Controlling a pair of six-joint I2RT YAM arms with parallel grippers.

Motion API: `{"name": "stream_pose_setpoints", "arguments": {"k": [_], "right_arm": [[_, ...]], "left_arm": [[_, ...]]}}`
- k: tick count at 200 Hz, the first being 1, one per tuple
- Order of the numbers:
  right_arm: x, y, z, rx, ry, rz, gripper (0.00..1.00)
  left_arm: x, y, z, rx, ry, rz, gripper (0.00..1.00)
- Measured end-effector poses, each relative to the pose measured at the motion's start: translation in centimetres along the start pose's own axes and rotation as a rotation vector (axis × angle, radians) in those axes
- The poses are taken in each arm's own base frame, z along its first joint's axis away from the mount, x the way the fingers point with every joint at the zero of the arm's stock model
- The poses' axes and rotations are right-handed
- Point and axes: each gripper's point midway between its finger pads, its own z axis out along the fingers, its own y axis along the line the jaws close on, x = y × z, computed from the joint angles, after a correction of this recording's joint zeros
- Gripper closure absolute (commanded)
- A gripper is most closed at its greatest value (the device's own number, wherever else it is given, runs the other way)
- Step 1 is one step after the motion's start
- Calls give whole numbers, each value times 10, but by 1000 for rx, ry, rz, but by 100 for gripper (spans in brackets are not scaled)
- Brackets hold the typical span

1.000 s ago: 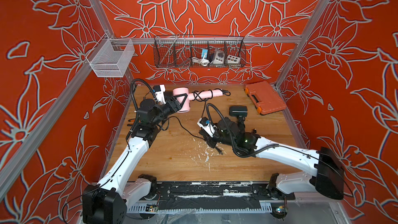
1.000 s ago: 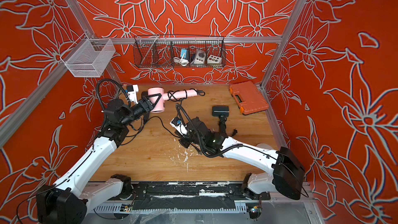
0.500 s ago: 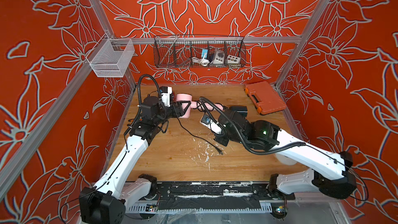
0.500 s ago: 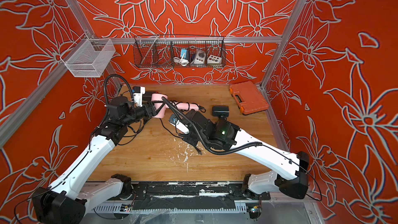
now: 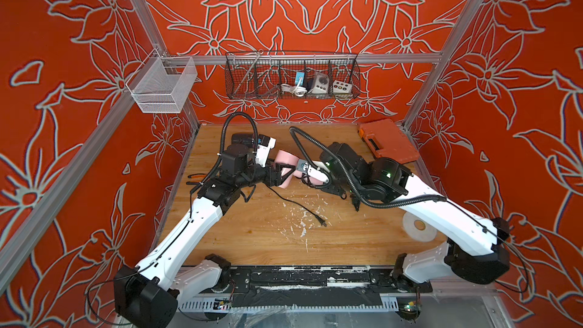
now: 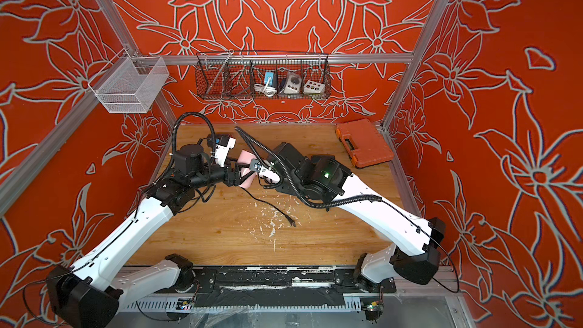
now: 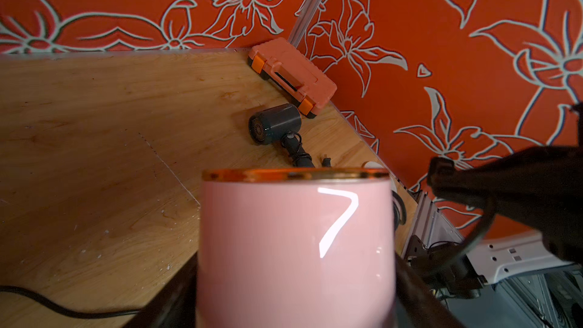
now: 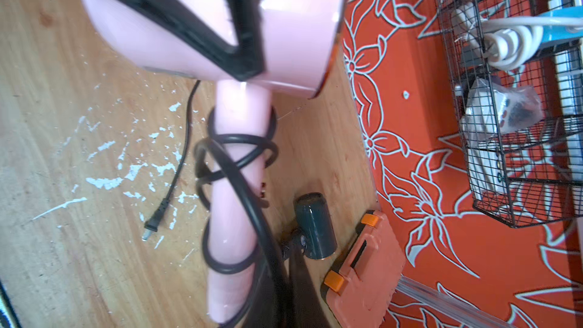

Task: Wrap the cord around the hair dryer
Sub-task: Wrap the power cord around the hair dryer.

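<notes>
Above mid-table, hair dryer [image 5: 285, 161]: aloft; rigid, likely light, glossy-slippery.
Left gripper [image 5: 282, 175]: clamped across barrel [image 7: 296, 231].
Right gripper [image 5: 307, 181]: closed, apparently pinching cord [image 8: 239, 145].
Cord: limp, springy; grip near handle [image 8: 233, 222], plug [image 5: 322, 224] trailing.

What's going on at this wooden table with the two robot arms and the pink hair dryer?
The left gripper clamps the barrel of the glossy pink plastic hair dryer. Its black rubber cord already loops several times around the handle. The right gripper is shut, apparently pinching the cord near the handle, while the two-pronged plug trails loose on the wooden table.
</notes>
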Motion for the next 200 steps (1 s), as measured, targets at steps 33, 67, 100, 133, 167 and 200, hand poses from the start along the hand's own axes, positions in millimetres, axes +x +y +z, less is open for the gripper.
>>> {"name": "stream_pose_setpoints", "arguments": {"k": [33,67,100,133,167,200], "right_arm": [[5,-13,12,-49,-29,51,100],[3,-10,30,-146,-113,114,100],[9,13,54,-295,-181,193,100],[15,25,60,-400,-278,299,100],[23,25,55,-481,-429,444,100],[28,24,56,-533,-497,528,100]], "left_arm": [[3,-17,-4,88,-10,29,100],[1,-31,-10,155,-42,59,100],[-1,-36,-16,166,-62,73,100],[6,-32,-13,167,-49,46,100],[11,-28,-8,190,-61,-6,100],[16,-19,3,202,-48,-55,100]]}}
